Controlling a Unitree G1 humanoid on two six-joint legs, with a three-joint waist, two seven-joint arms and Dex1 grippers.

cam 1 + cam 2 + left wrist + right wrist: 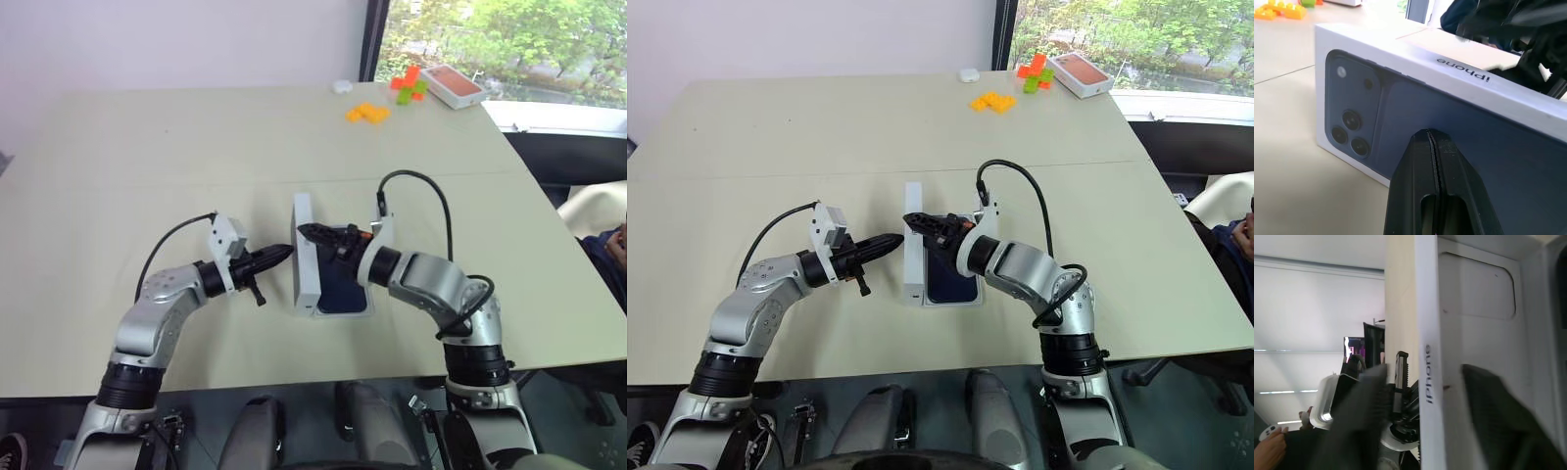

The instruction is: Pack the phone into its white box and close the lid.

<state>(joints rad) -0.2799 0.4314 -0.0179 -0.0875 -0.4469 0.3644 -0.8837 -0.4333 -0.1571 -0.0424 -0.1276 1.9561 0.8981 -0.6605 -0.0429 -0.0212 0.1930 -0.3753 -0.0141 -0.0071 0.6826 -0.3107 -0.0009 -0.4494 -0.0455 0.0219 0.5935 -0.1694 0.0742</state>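
The lid (pixel 303 257) stands on its long edge on the table, its printed phone picture (pixel 1400 98) facing my left gripper. My left gripper (pixel 285 253) is shut, its tip at that printed face (pixel 1428 134). The dark blue phone (pixel 338 284) lies flat in the white box (pixel 345 313), right beside the upright lid. My right gripper (pixel 312 233) reaches over the phone and is open, one finger on each side of the lid's upper wall (pixel 1427 382). Part of the phone is hidden under the right gripper.
Orange and green blocks (pixel 368 113), a white box with an orange-red top (pixel 453 86) and a small white object (pixel 341 86) sit at the table's far right corner. A person (pixel 612 250) sits past the table's right edge.
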